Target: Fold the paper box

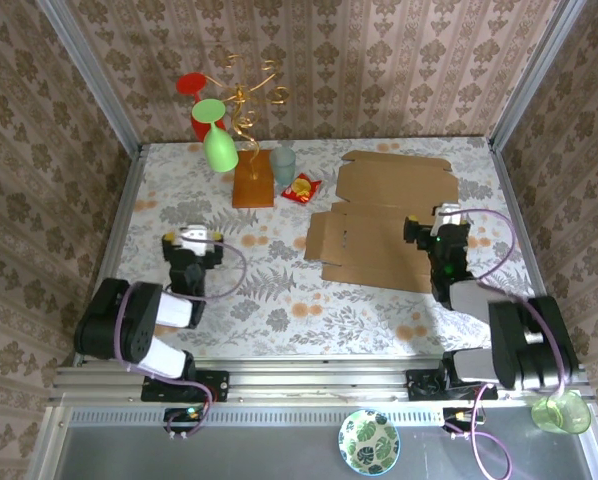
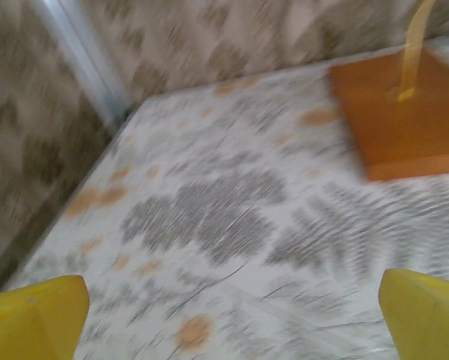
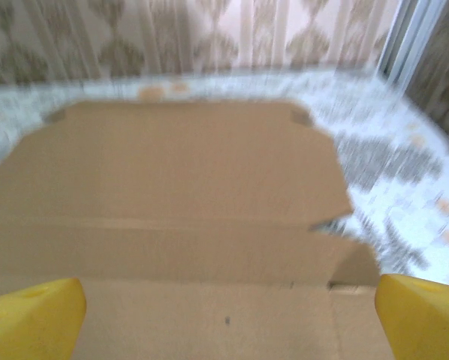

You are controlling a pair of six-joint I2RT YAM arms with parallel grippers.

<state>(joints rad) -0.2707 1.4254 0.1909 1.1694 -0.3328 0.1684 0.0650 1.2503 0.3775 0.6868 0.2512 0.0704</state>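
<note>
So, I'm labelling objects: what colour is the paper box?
The paper box is plain brown, clearest in the top external view.

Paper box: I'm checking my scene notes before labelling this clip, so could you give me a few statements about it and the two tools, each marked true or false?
1. The paper box lies flat and unfolded on the table. True.
2. The left tool is clamped on a box flap. False: it is open over bare table, well apart from the box.
3. The right tool is open, with the box under it. True.
4. The box rests on the wooden base. False: the base stands to the box's left, with a snack packet between them.
</note>
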